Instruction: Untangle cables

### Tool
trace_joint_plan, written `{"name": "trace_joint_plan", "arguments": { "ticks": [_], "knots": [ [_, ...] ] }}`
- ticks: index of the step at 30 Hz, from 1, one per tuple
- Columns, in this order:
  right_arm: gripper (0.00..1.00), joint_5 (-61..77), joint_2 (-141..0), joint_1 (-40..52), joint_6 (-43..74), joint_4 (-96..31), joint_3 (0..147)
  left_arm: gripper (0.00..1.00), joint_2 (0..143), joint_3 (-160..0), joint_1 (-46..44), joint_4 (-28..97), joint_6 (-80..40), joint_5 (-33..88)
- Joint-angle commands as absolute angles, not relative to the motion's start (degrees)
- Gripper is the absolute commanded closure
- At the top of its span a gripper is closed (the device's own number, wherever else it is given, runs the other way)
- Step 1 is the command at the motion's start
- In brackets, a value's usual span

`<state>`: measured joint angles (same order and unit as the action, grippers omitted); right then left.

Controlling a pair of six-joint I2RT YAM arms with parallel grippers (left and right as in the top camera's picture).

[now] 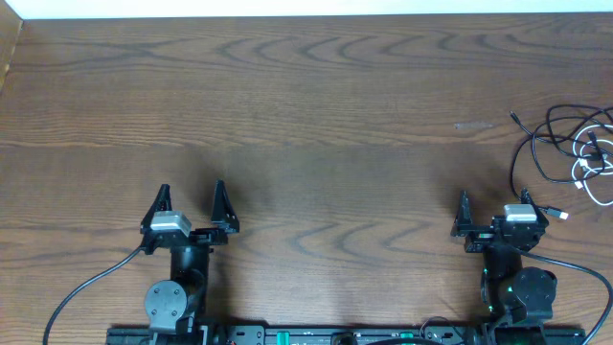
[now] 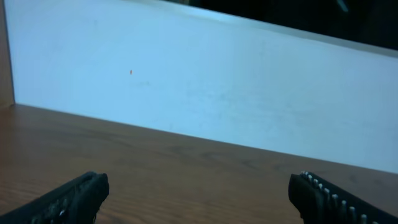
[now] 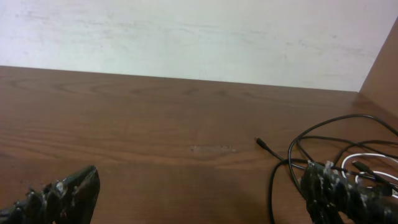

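Wood table (image 1: 306, 96), cables (image 1: 580, 158), seemingly white wall (image 3: 186, 37)

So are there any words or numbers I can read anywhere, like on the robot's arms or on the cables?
No, there are none to read.
Table: bare wood, no writing.
Black cable and white cable: no labels showing.
Left tool and right tool: no words or numbers showing.
Bar under the arms: only tiny marks, too small to read.

black arms (image 1: 175, 280), silver wrist blocks (image 1: 168, 222), pointed ribbed fingers (image 1: 220, 203), trailing black wires (image 1: 81, 290).
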<state>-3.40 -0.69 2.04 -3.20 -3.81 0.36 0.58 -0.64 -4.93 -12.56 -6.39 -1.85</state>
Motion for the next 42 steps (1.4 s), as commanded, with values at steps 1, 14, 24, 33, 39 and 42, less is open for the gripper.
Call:
{"name": "trace_joint_plan", "arguments": {
  "ticks": [1,14,24,33,39,42],
  "knots": [
    [0.01,-3.5,-0.4,1.9,-3.5,-4.1,0.3,0.02,0.1,-0.2,-4.7,-13.7,0.6,-1.9],
    [0.01,-3.5,-0.4,1.9,-3.5,-4.1,0.3,0.02,0.1,-0.2,-4.7,3.6,8.8,6.7],
    [0.01,-3.5,-0.4,1.9,-3.4,-4.1,0.3,0.02,0.1,-0.2,-6.5,3.6,9.7,7.6],
    [0.01,-3.5,-0.4,1.9,-3.5,-4.1,0.3,0.02,0.1,-0.2,-6.5,3.5,5.9,7.5],
    [0.01,-3.5,-0.4,1.9,-3.5,-4.1,0.3,0.02,0.1,-0.2,-6.5,3.4,5.9,7.5],
    [0.01,-3.5,-0.4,1.9,-3.5,-4.1,0.3,0.02,0.1,-0.2,-6.5,3.4,5.9,7.5]
  ]
}}
